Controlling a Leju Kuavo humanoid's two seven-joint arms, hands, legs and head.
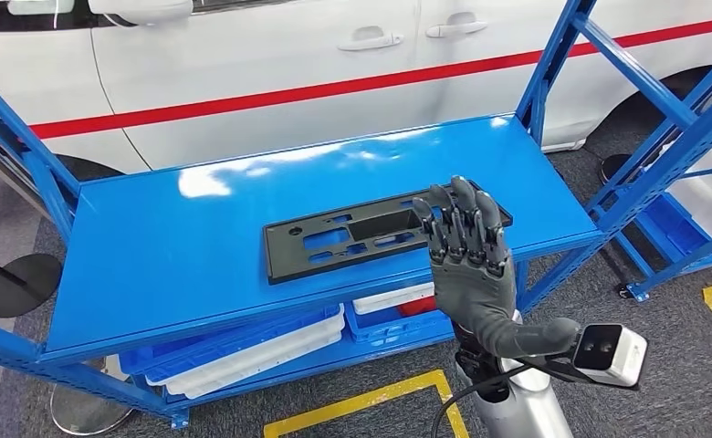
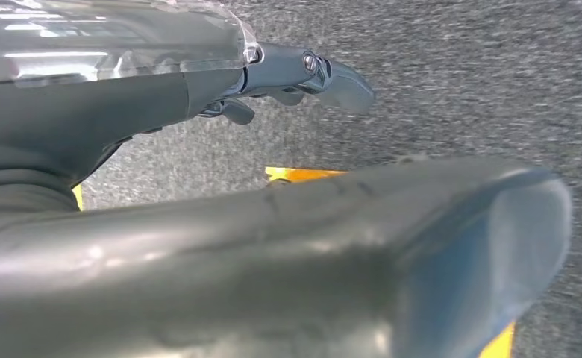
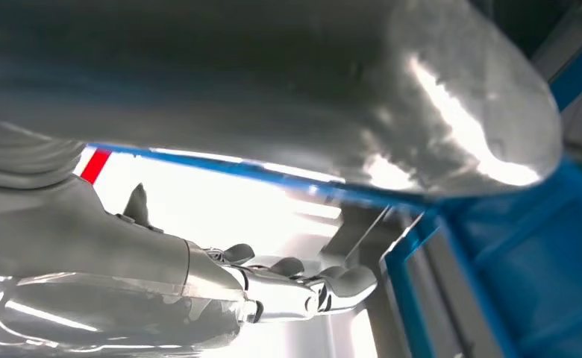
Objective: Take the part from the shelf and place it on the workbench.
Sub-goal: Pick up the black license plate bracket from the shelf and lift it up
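Note:
A flat black plastic part [image 1: 352, 239] with rectangular cut-outs lies on the top of the blue shelf [image 1: 179, 246], near its front edge. My right hand [image 1: 466, 251] is raised in front of the part's right end, fingers extended and slightly apart, holding nothing; it covers that end. In the right wrist view the right hand's fingers [image 3: 303, 287] stretch out beneath the thick thumb [image 3: 310, 89], with the shelf's blue frame beyond. In the left wrist view my left hand [image 2: 273, 246] hangs over grey carpet, its fingers [image 2: 325, 74] extended, holding nothing.
A white car with a red stripe [image 1: 316, 73] stands right behind the shelf. Blue and white bins [image 1: 243, 351] sit on the lower level. Another blue rack [image 1: 672, 164] stands to the right. Yellow floor tape [image 1: 371, 401] marks the grey carpet.

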